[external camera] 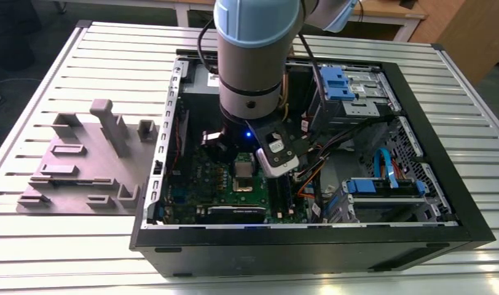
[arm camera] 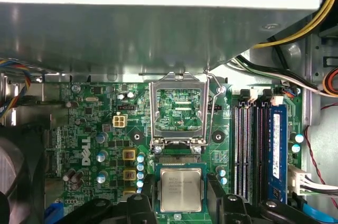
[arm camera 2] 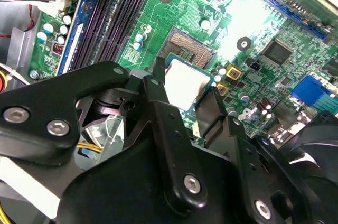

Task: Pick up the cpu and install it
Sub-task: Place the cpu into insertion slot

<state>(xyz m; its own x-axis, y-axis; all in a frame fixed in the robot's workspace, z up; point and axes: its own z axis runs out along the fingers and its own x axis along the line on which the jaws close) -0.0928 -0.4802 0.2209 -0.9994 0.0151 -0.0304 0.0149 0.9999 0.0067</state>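
The cpu (arm camera: 180, 189), a small square chip with a silvery top, sits between my two black fingers (arm camera: 215, 184), so my gripper (arm camera: 180, 195) is shut on it. The chip hangs just off the open socket (arm camera: 179, 159) on the green motherboard (arm camera: 95, 129). The shiny socket frame (arm camera: 177, 110) is flipped up beyond the socket. In the second wrist view the cpu (arm camera 2: 185, 82) is held by my gripper (arm camera 2: 182, 91) close beside the bare socket (arm camera 2: 191, 44). In the exterior view my arm (external camera: 249, 61) reaches down into the computer case (external camera: 315, 246) over the motherboard (external camera: 204, 178).
Memory slots (arm camera: 253, 145) run beside the socket, and a black fan (arm camera: 16, 176) lies on the other side. Coloured cables (external camera: 315, 166) and blue drive cages (external camera: 340, 86) fill the case at the exterior view's right. A grey plastic tray (external camera: 77, 166) stands outside the case at the left.
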